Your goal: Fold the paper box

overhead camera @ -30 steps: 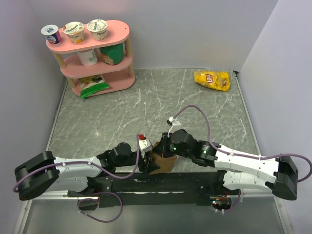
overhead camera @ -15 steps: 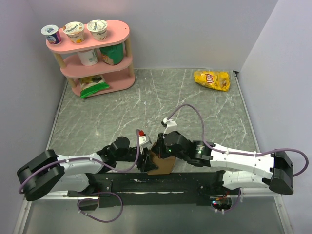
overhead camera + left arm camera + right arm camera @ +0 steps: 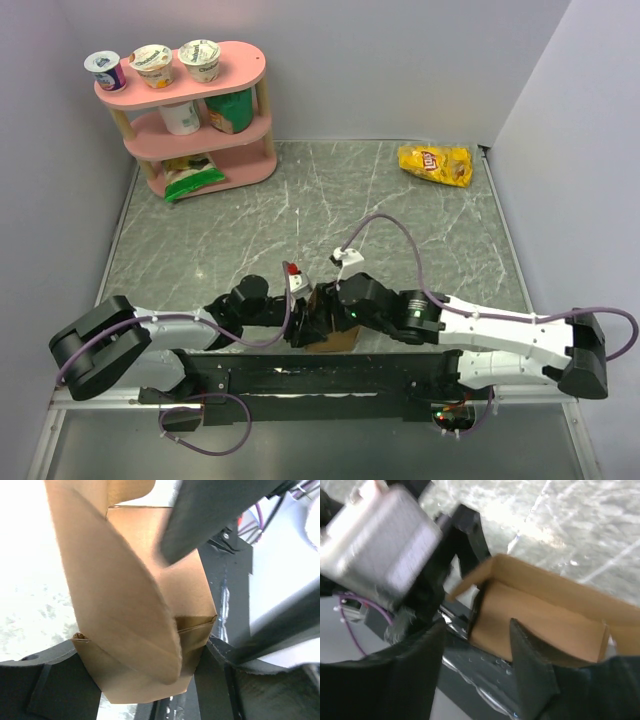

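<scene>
The box [image 3: 335,337] is thin brown card, light and springy rather than stiff. It should bend easily at its creases but dent or bow if squeezed mid-panel, so I would take it at edges and corners close to a fold. It sits right between the two grippers, partly formed, with its top open in the right wrist view.

The left gripper [image 3: 135,690] has its fingers [image 3: 45,685] spread wide, and the box's lower end is seated between them with card touching both (a clasp across the width, not a pinch on one wall). A long curved flap [image 3: 115,595] stands loose just ahead of those fingers.

The right gripper [image 3: 475,680] is open and holds nothing, and the box's open mouth lies just beyond its fingertips. Both arms reach in low and stretched toward each other, wrists nearly meeting over the box. The flap looks like the next thing to press down, gently.
</scene>
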